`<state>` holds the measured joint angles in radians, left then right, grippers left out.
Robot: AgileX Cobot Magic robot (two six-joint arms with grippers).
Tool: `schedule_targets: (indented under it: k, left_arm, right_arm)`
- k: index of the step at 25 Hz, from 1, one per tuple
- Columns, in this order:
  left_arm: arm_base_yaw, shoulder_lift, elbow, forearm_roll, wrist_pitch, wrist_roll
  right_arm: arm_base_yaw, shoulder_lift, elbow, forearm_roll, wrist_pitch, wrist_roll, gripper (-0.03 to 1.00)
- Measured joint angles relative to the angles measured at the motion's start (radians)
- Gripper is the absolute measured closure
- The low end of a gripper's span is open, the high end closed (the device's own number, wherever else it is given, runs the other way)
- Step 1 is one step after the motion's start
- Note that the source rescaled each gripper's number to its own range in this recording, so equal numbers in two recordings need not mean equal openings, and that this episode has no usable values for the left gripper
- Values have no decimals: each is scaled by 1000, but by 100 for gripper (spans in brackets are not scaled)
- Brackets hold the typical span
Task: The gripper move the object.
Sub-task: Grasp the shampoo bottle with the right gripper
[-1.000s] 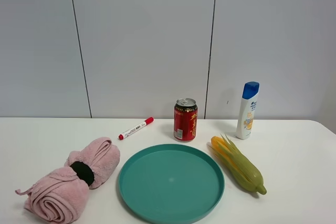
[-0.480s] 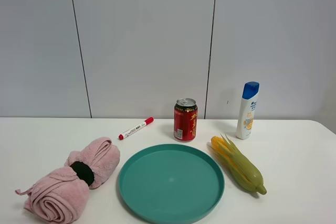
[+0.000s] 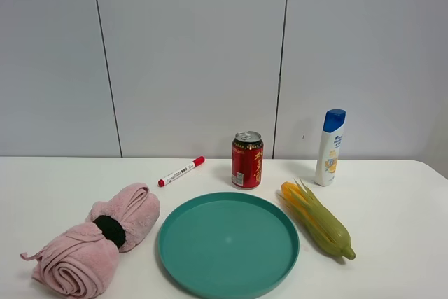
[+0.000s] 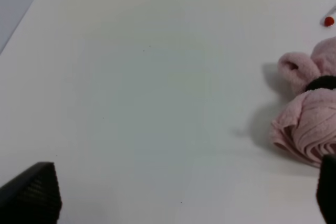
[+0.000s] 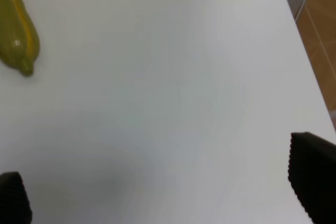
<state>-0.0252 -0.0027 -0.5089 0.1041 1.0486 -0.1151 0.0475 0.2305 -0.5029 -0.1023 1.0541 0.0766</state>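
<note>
The left gripper (image 4: 181,198) and right gripper (image 5: 163,190) had fingers spread wide, holding nothing. The bottle (image 3: 330,148) stood well apart from them. The corn (image 5: 18,30) lay beyond the right fingers.

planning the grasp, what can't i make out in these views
Shampoo bottle: label print too small in exterior high view; absent from both wrist views.
Left gripper, right gripper: only fingertip corners show, cut by frame edges; neither appears in the exterior high view.
Marker: left wrist view's edge leaves only its red end.
Corn: cut by right wrist frame edge.
</note>
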Motion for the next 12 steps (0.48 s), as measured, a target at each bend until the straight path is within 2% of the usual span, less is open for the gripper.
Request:
schedule_targets:
  k: [9,12]
  left_arm:
    - [0,0,0,0,0,0]
    - [0,0,0,0,0,0]
  right_arm:
    - [0,0,0,-17,-1,4,-3]
    - [0,0,-18,-17,-25,-27,-3]
